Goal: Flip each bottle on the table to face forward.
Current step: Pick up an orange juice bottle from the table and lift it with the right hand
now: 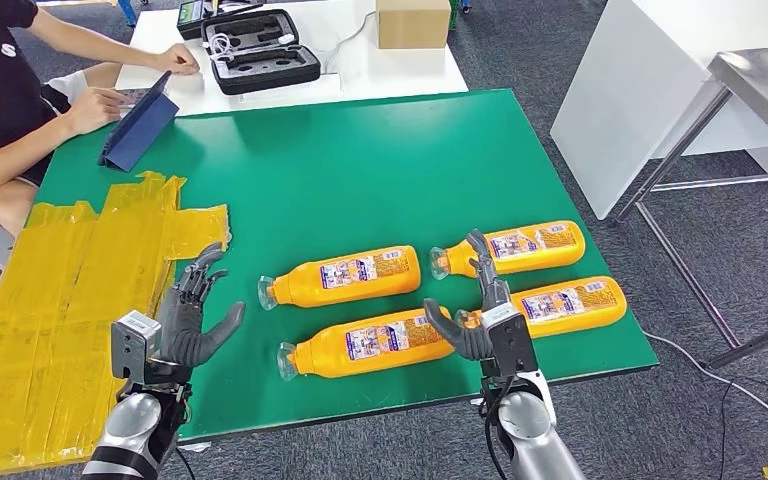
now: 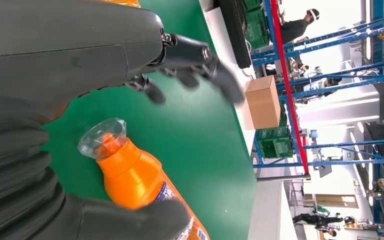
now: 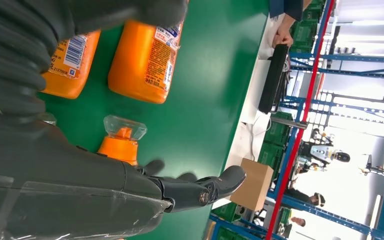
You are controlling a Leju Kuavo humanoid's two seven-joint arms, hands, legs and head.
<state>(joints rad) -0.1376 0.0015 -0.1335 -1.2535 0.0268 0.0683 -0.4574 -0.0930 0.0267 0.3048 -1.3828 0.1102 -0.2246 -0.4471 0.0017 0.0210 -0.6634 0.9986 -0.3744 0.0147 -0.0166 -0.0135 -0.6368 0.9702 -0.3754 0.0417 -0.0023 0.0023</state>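
Four orange bottles lie on their sides on the green table [image 1: 360, 150], caps pointing left, labels facing up. The far-left bottle [image 1: 345, 276] and the near-left bottle [image 1: 368, 344] lie side by side towards the middle; the far-right bottle [image 1: 516, 248] and the near-right bottle [image 1: 560, 303] lie further right, near the table's right edge. The left hand [image 1: 192, 312] hovers released, fingers spread, left of the near-left bottle's cap and beside the yellow tape patch [image 1: 70, 300]. The right hand [image 1: 480, 310] is also released, fingers apart, raised between the near-left and near-right bottles; whether it touches either is hard to tell. At the far left, a person [image 1: 5, 90] handles a blue folder [image 1: 138, 122].
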